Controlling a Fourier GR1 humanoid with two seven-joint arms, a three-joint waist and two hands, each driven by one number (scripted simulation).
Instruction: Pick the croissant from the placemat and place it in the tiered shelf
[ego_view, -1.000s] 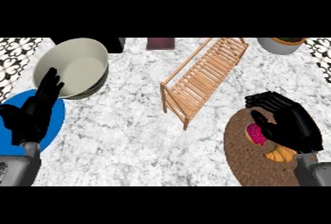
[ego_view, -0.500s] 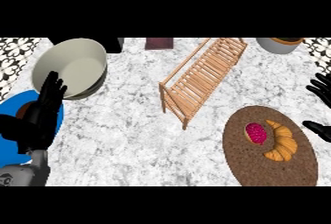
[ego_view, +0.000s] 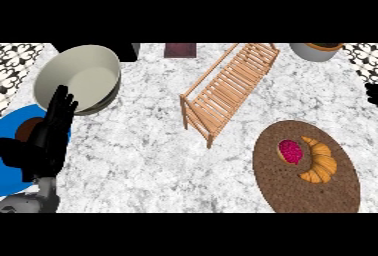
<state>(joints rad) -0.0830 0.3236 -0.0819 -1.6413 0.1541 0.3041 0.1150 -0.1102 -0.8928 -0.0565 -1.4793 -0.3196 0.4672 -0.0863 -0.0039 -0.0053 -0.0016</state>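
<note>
Croissant (ego_view: 320, 162) lay ungrasped on placemat (ego_view: 306, 192) near counter's right edge; left hand (ego_view: 46, 137) rested, fingers straight; right hand's (ego_view: 371, 93) fingers unclear.

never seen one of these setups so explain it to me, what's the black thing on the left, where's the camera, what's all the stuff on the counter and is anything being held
The camera sits where the robot's head would be, looking steeply down at a marble counter. The black shape at the left is the robot's left hand on a grey forearm; its fingers are straight and it holds nothing. It shows over a blue plate. The right hand only peeks in at the right edge, so its fingers cannot be judged.

On the counter: a pale bowl at the upper left, a wooden tiered shelf in the middle, and a round brown placemat at the lower right. On the placemat lie a croissant and a small pink-red item beside it. Nothing is held; the croissant is to go into the shelf.
</note>
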